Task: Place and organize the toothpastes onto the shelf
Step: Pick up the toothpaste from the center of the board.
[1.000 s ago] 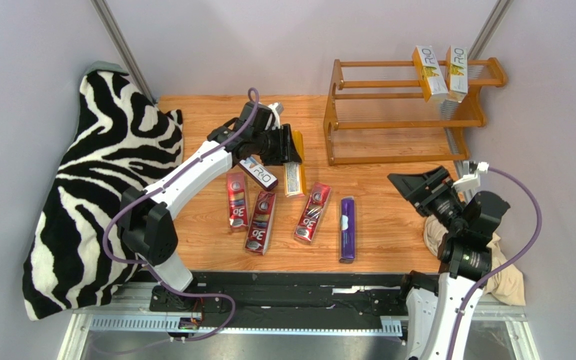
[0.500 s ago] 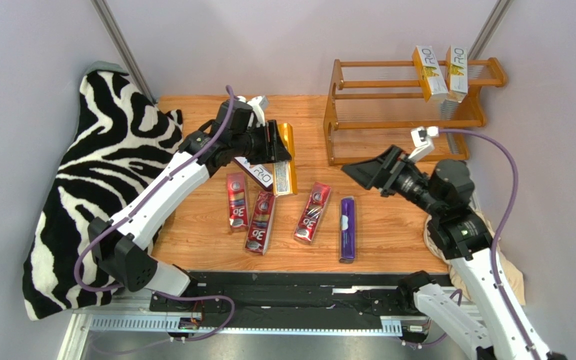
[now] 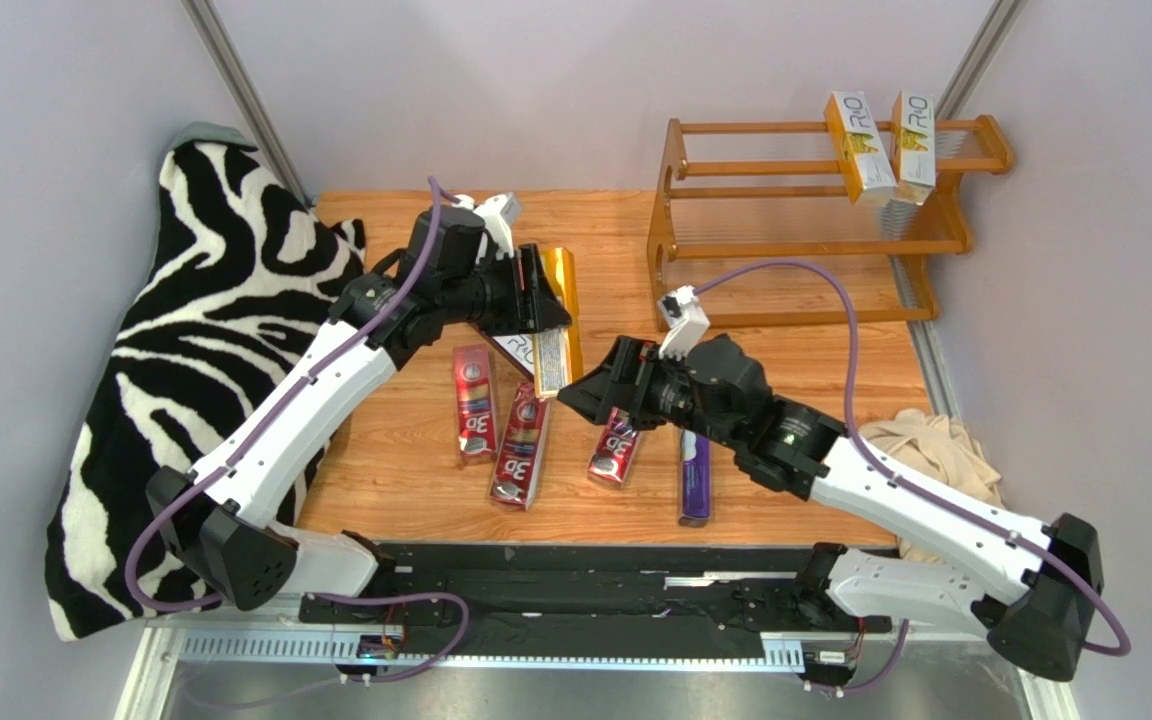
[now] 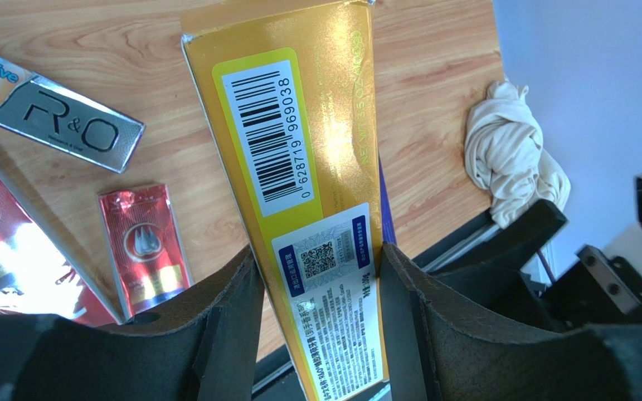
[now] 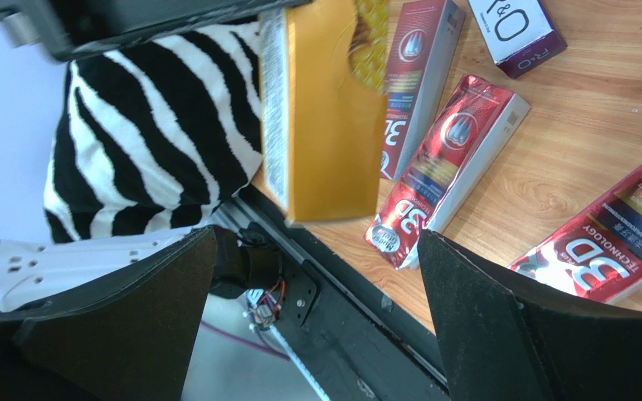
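Table [image 3: 620, 225]: left gripper [image 4: 316, 284] around yellow carton [image 4: 299, 125]

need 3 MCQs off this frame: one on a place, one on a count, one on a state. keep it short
1. Where on the shelf are the two cartons?
A) top tier, right end
B) bottom tier, left end
C) middle tier, centre

2. How many red cartons lie on the table?
A) one
B) three
C) five

3. The left fingers are:
A) open and empty
B) shut on a purple carton
C) shut on a yellow carton

Answers:
1 A, both show at the shelf's top right in the top view.
2 B, the right wrist view shows all three.
3 C, a finger presses each side of it.
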Controlling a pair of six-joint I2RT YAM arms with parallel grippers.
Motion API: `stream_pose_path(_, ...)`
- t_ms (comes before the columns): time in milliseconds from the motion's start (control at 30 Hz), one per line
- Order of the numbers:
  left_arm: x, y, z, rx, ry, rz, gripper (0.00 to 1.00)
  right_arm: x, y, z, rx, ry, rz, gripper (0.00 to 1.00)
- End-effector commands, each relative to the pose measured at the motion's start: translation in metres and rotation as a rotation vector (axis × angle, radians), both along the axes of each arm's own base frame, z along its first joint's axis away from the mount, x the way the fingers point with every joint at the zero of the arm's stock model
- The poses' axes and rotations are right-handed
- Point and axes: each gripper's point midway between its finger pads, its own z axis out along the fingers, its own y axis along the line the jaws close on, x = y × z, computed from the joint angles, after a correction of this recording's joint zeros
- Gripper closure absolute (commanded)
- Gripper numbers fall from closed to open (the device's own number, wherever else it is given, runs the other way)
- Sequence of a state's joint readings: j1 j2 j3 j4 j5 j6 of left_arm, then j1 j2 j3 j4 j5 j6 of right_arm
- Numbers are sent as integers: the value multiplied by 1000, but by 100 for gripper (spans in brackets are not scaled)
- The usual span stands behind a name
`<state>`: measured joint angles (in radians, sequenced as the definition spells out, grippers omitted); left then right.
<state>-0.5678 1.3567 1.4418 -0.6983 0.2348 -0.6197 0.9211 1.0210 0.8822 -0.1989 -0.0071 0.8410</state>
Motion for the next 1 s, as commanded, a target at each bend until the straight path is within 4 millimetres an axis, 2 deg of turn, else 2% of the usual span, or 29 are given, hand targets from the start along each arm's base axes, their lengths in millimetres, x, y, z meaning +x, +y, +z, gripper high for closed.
stream_pose_path(0,-14,1,27,-74,-61,-28,51,27,15,34,97,-77,-97,6)
stream_pose_path(167,-24,4,29,-99,-65,-37,51,37,30,31,93,-75,-99,10)
stream_pose_path(200,-25,4,29,-103,-63,-39,51,40,34,24,80,-66,-96,11)
stream_pose_path(433,-29,5,29,-104,-63,-46,50,40,57,16,126,-41,-37,36)
stream_pose_path(500,-29,5,27,-101,-61,-49,50,39,57,12,130,-30,-37,41)
stream_pose_path(533,-30,5,28,-100,-62,-49,49,38,57,12,135,-29,-35,47)
stream_pose_path(600,-29,6,27,-94,-65,-46,47,36,54,11,134,-27,-36,51)
stream_pose_path(833,-21,14,25,-58,-83,-31,25,34,46,16,126,-49,-45,62)
stream_pose_path(967,-13,23,31,-30,-112,-11,21,32,45,18,131,-54,-37,67)
